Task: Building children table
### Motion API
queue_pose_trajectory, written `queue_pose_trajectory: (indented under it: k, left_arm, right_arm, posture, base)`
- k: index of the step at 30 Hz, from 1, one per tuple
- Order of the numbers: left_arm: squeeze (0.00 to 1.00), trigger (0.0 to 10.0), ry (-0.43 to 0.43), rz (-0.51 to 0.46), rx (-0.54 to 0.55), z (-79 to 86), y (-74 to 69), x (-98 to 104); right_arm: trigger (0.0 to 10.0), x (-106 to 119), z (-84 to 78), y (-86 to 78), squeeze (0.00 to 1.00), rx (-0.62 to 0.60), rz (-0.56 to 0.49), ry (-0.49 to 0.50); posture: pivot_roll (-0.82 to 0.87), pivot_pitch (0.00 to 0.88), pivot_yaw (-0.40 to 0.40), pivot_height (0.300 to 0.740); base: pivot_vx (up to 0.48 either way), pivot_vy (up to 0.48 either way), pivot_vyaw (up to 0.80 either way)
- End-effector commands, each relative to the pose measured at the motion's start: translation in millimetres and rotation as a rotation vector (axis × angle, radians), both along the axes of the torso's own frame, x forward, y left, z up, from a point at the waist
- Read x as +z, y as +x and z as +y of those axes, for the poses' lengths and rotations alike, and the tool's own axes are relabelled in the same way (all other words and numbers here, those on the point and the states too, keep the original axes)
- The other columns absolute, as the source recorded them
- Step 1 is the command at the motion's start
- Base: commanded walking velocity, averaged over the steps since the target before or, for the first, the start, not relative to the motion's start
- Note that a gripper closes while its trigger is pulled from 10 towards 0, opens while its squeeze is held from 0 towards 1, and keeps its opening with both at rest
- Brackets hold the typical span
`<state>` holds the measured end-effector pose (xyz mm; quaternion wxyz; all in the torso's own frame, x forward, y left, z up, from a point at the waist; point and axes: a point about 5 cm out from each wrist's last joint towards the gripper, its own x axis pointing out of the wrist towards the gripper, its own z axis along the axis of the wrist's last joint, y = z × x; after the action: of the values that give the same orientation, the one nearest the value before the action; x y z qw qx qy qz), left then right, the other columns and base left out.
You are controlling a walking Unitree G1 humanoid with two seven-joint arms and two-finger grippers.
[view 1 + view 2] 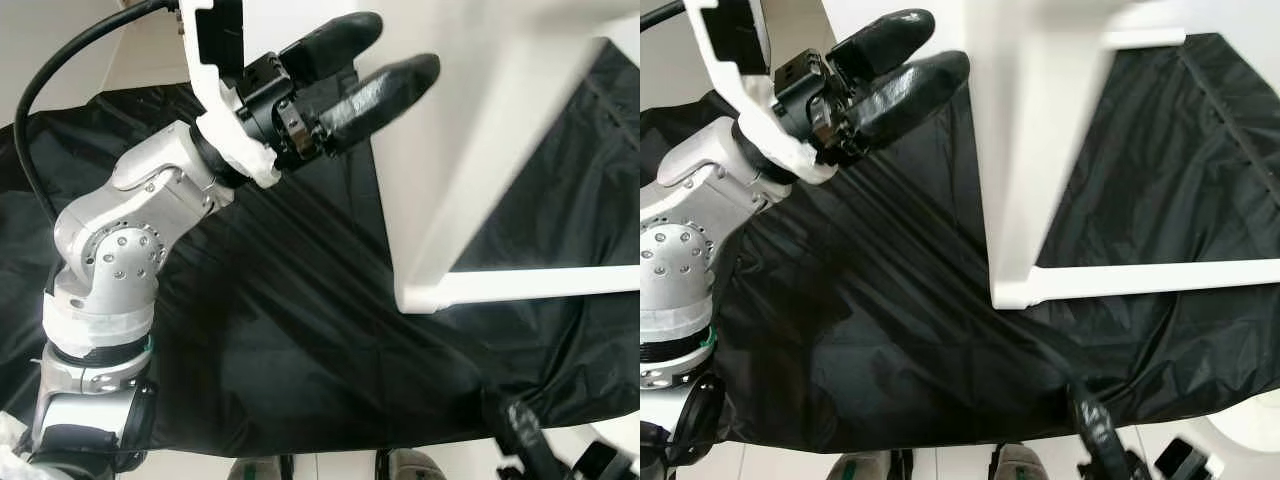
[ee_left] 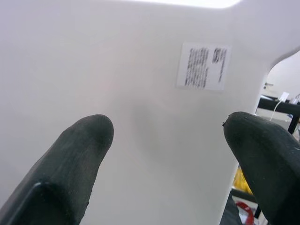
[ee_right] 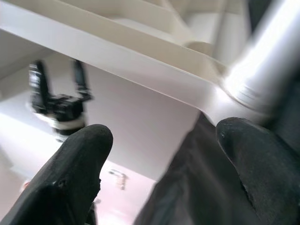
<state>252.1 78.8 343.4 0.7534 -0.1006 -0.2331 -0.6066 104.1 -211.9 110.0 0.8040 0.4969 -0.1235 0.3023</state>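
- Nearest the head camera, the left gripper (image 1: 385, 60) is raised high on its silver arm, its two black fingers (image 1: 385, 88) spread apart with nothing between them, pointing at the white table (image 1: 470, 140).
- From the left wrist view, both pads (image 2: 77, 154) sit apart just in front of a flat white panel of the table; whether they touch it cannot be told.
- That panel carries a small printed label (image 2: 203, 66), its text too small to read.
- White table parts fill the upper right of the head views: a broad upright panel with a thin white leg (image 1: 545, 283) running off to the right from its lower corner.
- Under and behind the table lies a black plastic sheet (image 1: 270, 330), creased and covering the work table.
- Low in the head view's right corner, part of the right arm shows, dark and blurred.
- Seen from the right wrist view, the right gripper (image 3: 164, 164) has its fingers wide apart and empty, aimed up at the table's white underside and a round leg (image 3: 262, 56).
- Two shoe tips (image 1: 255, 468) show at the bottom edge, just past the sheet.
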Motion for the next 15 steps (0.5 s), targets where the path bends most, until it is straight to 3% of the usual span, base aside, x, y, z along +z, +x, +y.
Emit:
queue_pose_trajectory:
  k: [1, 10, 15]
  left_arm:
    - [0.00, 10.0, 0.038, -0.007, -0.024, 0.3, -5.0, -3.7]
    - [0.00, 10.0, 0.146, 0.049, -0.026, 12.6, -9.7, -31.4]
    - [0.00, 10.0, 0.197, 0.073, 0.023, 29.5, -12.4, -41.8]
  right_arm:
    - [10.0, 8.2, 1.4, 2.4, 0.00, -0.008, -0.003, 0.009]
    - [10.0, 52.6, 15.0, 37.4, 0.00, 0.022, -0.152, -0.057]
    - [10.0, 62.9, 12.7, 40.5, 0.00, 0.033, -0.161, -0.102]
  posture:
    - [-0.08, 0.188, 0.130, 0.740]
    - [-0.07, 0.181, 0.123, 0.740]
    - [-0.06, 0.179, 0.113, 0.740]
  base:
    - [0.000, 0.000, 0.00]
    - [0.000, 0.000, 0.00]
    - [0.000, 0.000, 0.00]
